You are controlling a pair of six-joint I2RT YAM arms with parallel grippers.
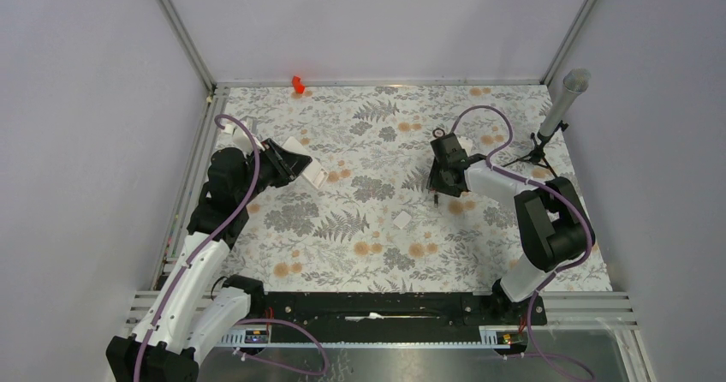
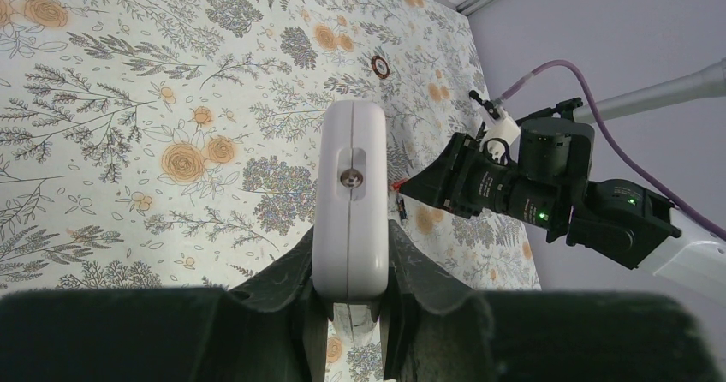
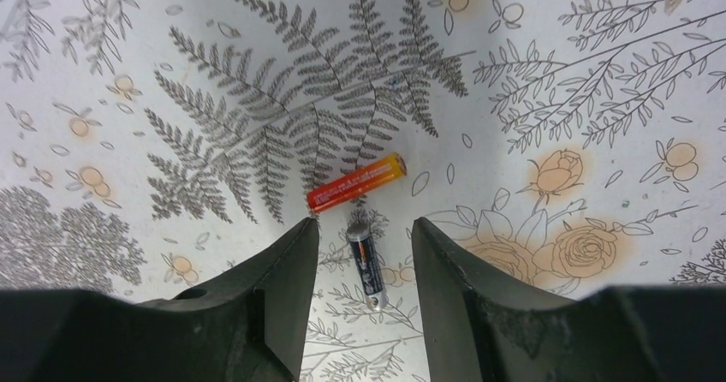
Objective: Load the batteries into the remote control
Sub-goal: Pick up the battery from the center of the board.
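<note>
The remote control's [image 2: 349,202] button face was out of sight in the left wrist view, its near end buried in the left hand [image 2: 349,258]. From above, the dark battery was just a small dark stick by the right hand [image 1: 437,192]; a white scrap [image 1: 401,220] at the middle of the bench [image 1: 360,266] could not be named.

1. Legible text: none in any of the three views
2. Red-orange battery [image 3: 357,184], lying on the tabletop [image 3: 599,74]: fine dark print runs along the casing; the characters are too small to read
3. Dark battery [image 3: 366,265], just beside it: pale lettering on the casing; brand and numbers cannot be made out
4. Remote control [image 2: 350,202], seen edge-on in the left wrist view: plain white shell with one screw head; no marking can be read
5. Right arm [image 2: 548,189], left wrist view: two green indicator lights [image 2: 543,215] lit on the dark housing; no readable caption beside them
</note>
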